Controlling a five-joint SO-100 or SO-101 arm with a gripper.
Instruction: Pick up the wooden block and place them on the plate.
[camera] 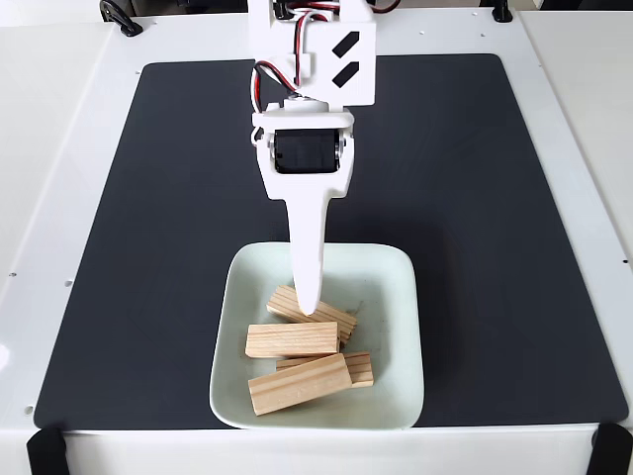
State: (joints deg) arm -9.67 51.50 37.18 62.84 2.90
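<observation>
Wooden blocks: four pale pine pieces, all lying in the plate (396,287), heaped toward its near-left — far block (331,315) angled, one (287,340) across the middle, one (297,384) nearest the near rim, and a fourth (358,368) mostly covered by the others. Gripper (309,309): white, angled down over the far block with its tip at or just above it; only one finger edge shows, so whether the jaws are wide, narrow or holding anything cannot be told. Risk, as judged: the loose stack could shift or slide if the tip drags the far block on lifting away, since the upper pieces rest unevenly on one another.
</observation>
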